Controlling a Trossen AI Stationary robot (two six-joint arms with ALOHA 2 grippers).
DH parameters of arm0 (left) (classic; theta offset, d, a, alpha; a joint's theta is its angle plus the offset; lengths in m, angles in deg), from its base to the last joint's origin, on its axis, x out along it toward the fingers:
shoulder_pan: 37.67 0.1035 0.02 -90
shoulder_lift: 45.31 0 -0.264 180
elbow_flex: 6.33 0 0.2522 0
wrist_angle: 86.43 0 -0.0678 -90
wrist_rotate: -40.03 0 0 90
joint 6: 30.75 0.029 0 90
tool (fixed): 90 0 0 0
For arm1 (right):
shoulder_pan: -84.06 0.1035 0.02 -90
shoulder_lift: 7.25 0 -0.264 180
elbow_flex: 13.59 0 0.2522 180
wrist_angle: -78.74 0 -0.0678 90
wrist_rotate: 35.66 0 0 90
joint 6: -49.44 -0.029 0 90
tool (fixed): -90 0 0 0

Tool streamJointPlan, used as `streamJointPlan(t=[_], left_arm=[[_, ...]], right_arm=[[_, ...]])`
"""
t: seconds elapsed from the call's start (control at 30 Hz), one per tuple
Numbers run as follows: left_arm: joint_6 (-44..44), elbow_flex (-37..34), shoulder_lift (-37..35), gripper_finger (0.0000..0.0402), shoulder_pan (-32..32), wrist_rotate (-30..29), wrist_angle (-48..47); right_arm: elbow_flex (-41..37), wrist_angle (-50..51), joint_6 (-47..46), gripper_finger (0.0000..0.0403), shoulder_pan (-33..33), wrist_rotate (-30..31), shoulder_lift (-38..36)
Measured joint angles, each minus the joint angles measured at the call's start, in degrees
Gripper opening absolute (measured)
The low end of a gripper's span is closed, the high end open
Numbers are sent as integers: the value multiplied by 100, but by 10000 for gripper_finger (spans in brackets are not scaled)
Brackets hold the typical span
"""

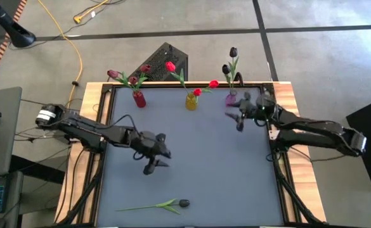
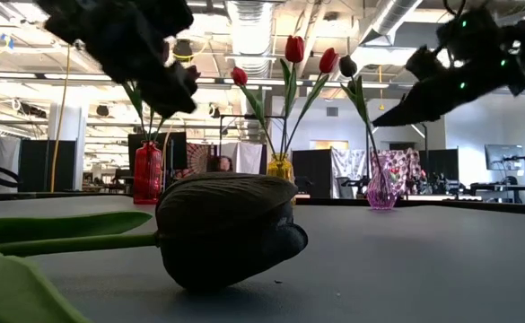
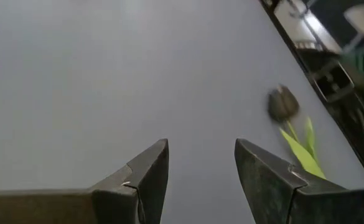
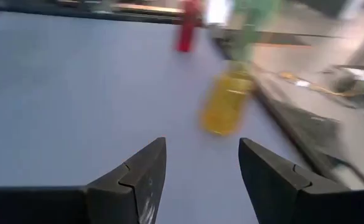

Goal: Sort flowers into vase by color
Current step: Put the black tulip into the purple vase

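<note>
Right tool (image 1: 238, 118): released, empty, beside purple vase (image 1: 231, 99) at surface (image 1: 204, 158) rear. Left tool (image 1: 152, 163): released, empty, mid-surface. Black tulip (image 1: 182, 203): lying near front edge. Other flowers: standing in red vase (image 1: 139, 99), yellow vase (image 1: 191, 101), purple vase.

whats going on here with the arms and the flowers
Two dark robot arms are sorting artificial tulips into three small vases at the table's far edge: a red vase with maroon heads, a yellow vase with red ones, a purple vase with black ones. The right gripper is open and empty beside the purple vase. The left gripper hangs open mid-table. One black-headed tulip lies near the front edge.
</note>
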Motion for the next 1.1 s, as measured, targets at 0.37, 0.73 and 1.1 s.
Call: streamJointPlan(t=[0.37, 0.73, 1.1], left_arm=[[-676, 0, 60, 173, -1278, -690, -155], [-1702, 677, 1233, 173, -2214, -690, -382], [-2393, 1601, 2228, 173, -2677, -826, -1733]], right_arm=[[325, 253, -149, 226, 3106, 1275, 43], [347, -667, -596, 226, 5292, 3582, 870], [342, -1331, -599, 226, 5795, 4146, 1546]])
